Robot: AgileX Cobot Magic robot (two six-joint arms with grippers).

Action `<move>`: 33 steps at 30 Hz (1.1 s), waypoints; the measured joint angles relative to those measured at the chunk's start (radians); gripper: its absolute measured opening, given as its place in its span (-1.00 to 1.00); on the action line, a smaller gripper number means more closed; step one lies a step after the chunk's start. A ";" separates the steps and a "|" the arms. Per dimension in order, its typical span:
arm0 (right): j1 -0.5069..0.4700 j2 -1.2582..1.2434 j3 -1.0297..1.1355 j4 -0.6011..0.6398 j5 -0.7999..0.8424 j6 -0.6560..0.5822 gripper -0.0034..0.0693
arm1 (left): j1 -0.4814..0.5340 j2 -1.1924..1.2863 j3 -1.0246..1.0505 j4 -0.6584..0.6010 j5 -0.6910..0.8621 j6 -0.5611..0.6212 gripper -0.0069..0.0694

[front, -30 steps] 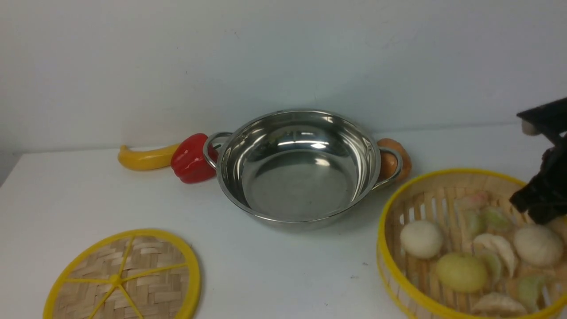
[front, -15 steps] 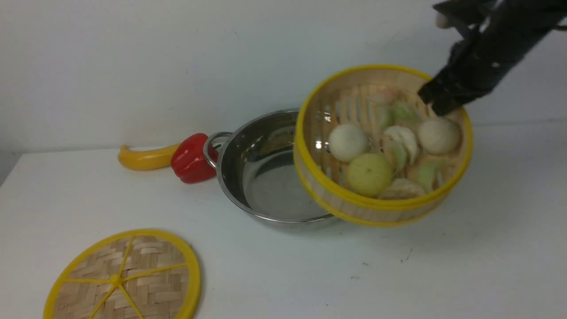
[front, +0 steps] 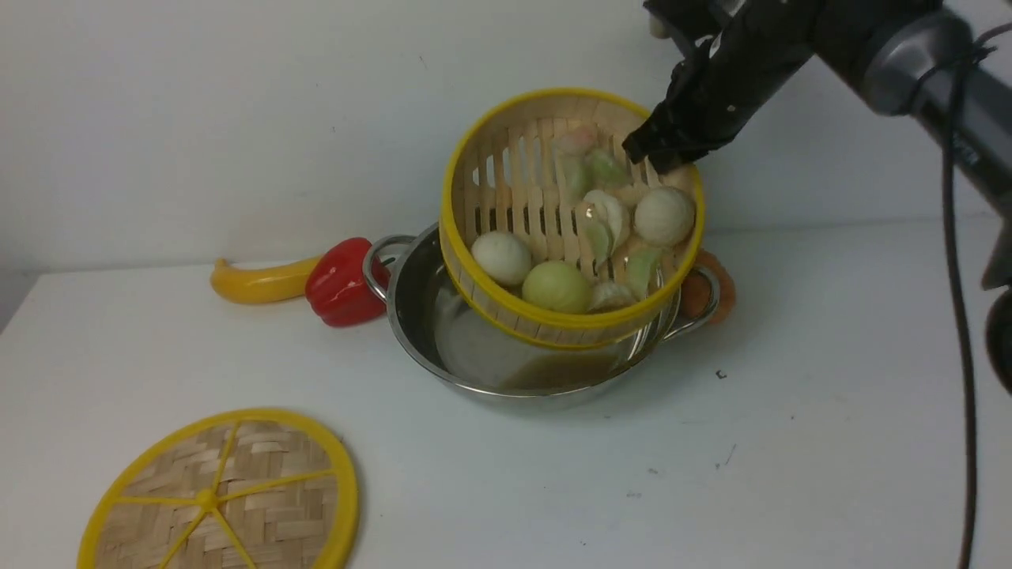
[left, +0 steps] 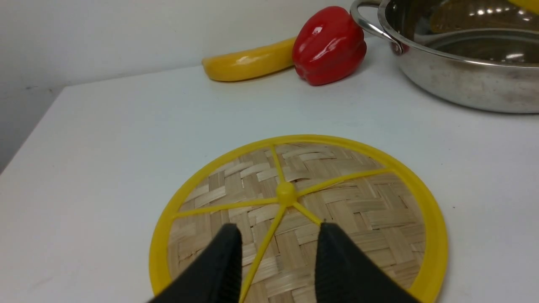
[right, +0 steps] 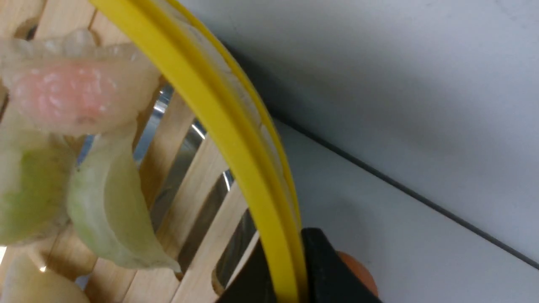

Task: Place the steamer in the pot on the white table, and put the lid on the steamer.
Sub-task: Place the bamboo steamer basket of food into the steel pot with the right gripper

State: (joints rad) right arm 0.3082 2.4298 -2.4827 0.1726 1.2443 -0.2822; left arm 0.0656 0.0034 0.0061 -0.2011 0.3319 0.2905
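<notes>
Front view: your right tool (front: pixel 660 158) pinches the far yellow rim of the steamer (front: pixel 514 190), which hangs tilted over the pot (front: pixel 474 348), carrying buns (front: pixel 502 257) and dumplings (front: pixel 609 217). Left of the pot and nearer you, the lid (front: pixel 229 498) lies flat on the tabletop (front: pixel 791 474) under your left tool (left: pixel 278 252), whose jaws are parted.

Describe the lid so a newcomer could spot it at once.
Start at the steel pot in the middle of the white table. Toward the robot and to its left, the lid lies flat on the table, apart from the pot. It is a thin woven disc with yellow spokes meeting at a hub, unlike the deep slatted steamer basket held tilted over the pot.
</notes>
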 joint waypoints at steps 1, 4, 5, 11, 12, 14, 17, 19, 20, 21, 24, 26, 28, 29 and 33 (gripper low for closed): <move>0.000 0.017 -0.002 0.017 0.000 -0.009 -0.76 | 0.000 0.000 0.000 0.000 0.000 0.000 -0.19; 0.000 0.046 -0.011 0.052 0.001 -0.019 -0.76 | 0.000 0.000 0.000 0.000 0.000 0.000 -0.19; 0.001 0.052 -0.011 0.057 -0.004 -0.023 -0.76 | 0.000 0.000 0.000 0.000 0.000 0.000 -0.19; 0.001 0.073 -0.012 0.055 -0.021 -0.063 -0.76 | 0.000 0.000 0.000 0.000 0.000 0.000 -0.19; 0.001 0.077 -0.013 0.055 -0.026 -0.066 -0.76 | 0.000 0.000 0.000 0.000 0.000 0.000 -0.19; 0.001 0.088 -0.017 0.057 -0.040 -0.069 -0.77 | 0.000 0.000 0.000 0.000 0.000 0.000 -0.19; 0.001 0.104 -0.017 0.072 -0.054 -0.091 -0.76 | 0.000 0.000 0.000 0.000 0.000 0.000 -0.19; 0.001 0.118 -0.017 0.094 -0.059 -0.113 -0.76 | 0.000 0.000 0.000 0.000 0.000 0.000 -0.19; 0.001 0.120 -0.017 0.100 -0.059 -0.115 -0.76 | 0.000 0.000 0.000 0.000 0.000 0.000 -0.19; 0.002 0.127 -0.017 0.110 -0.062 -0.119 -0.76 | 0.000 0.000 0.000 0.000 0.000 0.000 -0.19; 0.004 0.130 -0.017 0.108 -0.067 -0.122 -0.76 | 0.000 0.000 0.000 0.000 0.000 0.000 -0.19; 0.008 0.130 -0.017 0.105 -0.081 -0.137 -0.76 | 0.000 0.000 0.000 0.000 0.000 0.000 -0.19; 0.013 0.130 -0.017 0.106 -0.086 -0.155 -0.76 | 0.000 0.000 0.000 0.000 0.000 0.000 -0.19; 0.014 0.130 -0.017 0.106 -0.087 -0.164 -0.75 | 0.000 0.000 0.000 0.000 0.000 0.000 -0.19; 0.023 0.128 -0.017 0.111 -0.087 -0.185 -0.64 | 0.000 0.000 0.000 0.000 0.000 0.000 -0.19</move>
State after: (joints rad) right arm 0.3313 2.5578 -2.4995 0.2835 1.1569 -0.4675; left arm 0.0656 0.0034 0.0061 -0.2011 0.3319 0.2905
